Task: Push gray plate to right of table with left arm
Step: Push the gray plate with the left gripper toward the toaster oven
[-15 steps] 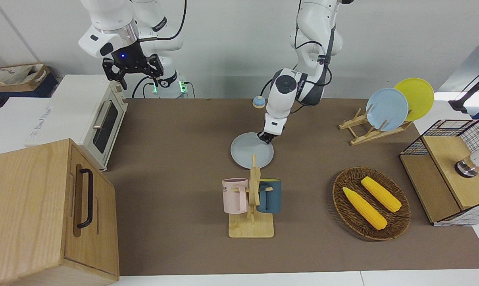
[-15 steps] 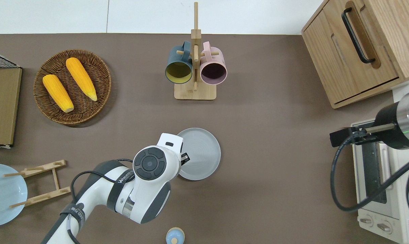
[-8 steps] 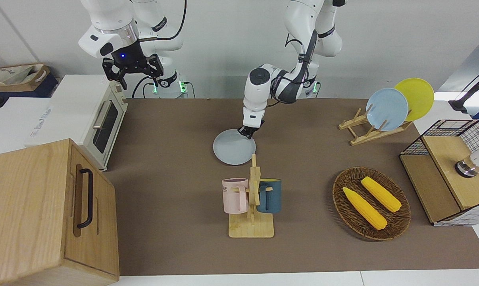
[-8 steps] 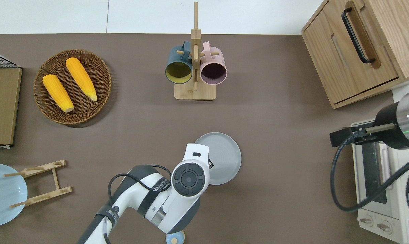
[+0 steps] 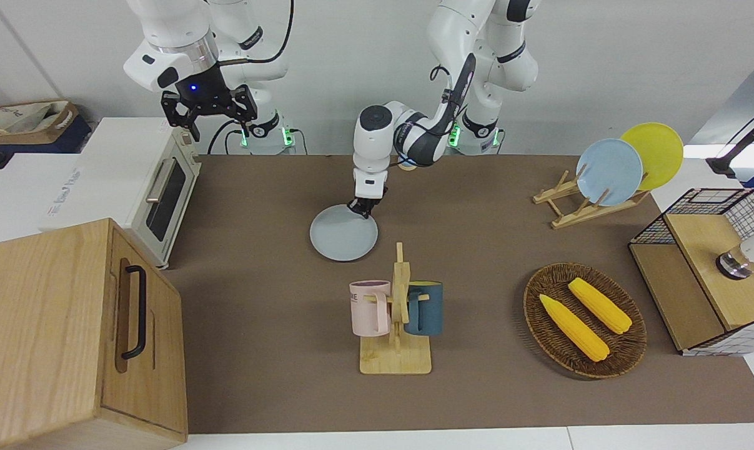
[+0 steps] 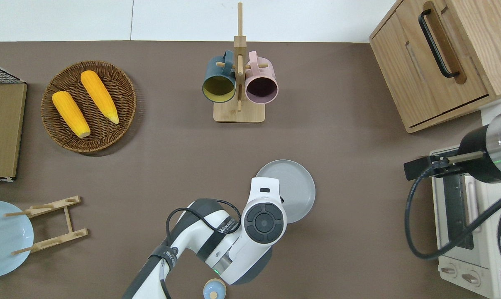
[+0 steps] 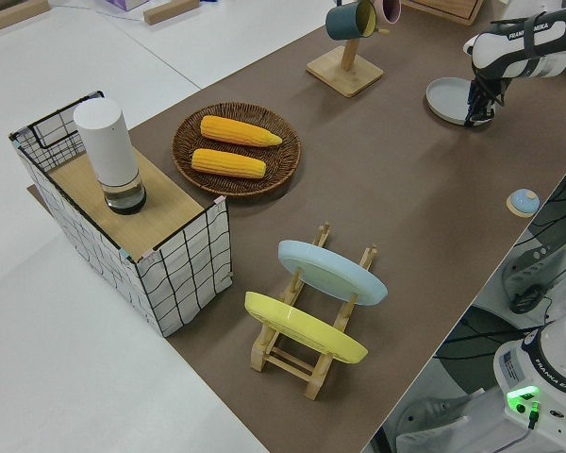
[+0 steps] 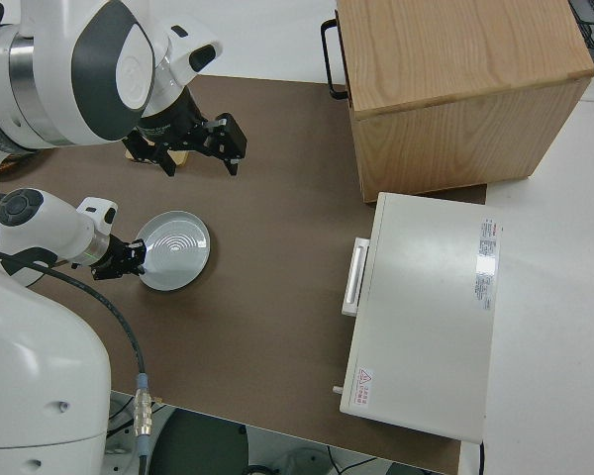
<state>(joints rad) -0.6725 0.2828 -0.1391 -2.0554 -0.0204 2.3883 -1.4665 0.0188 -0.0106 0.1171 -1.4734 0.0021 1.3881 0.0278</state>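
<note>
Pale gray and round, the gray plate (image 5: 343,234) lies flat on the brown desk (image 5: 277,325), nearer to the robots than the mug rack (image 5: 396,325) and shifted from it toward the right arm's end; the left claw (image 5: 359,210) sits low at the plate's rim on the side nearest the robots, touching it, its fingers closed; the right arm is parked, its right claw (image 5: 208,112) spread open.

Counted: one gray plate on the desk; two more plates, a sky-blue plate (image 5: 609,172) and a yellow plate (image 5: 654,153), standing in one wooden plate rack (image 5: 570,203) toward the left arm's end; two mugs on the one mug rack, a pink mug (image 5: 370,306) and a dark blue mug (image 5: 424,307); two corn cobs (image 5: 573,326) in one wicker basket (image 5: 542,331); one toaster oven (image 5: 164,187) and one wooden cabinet (image 5: 77,331) at the right arm's end.

Between the gray plate and the toaster oven the brown top is bare; the desk's white edge lies well apart from the plate.
</note>
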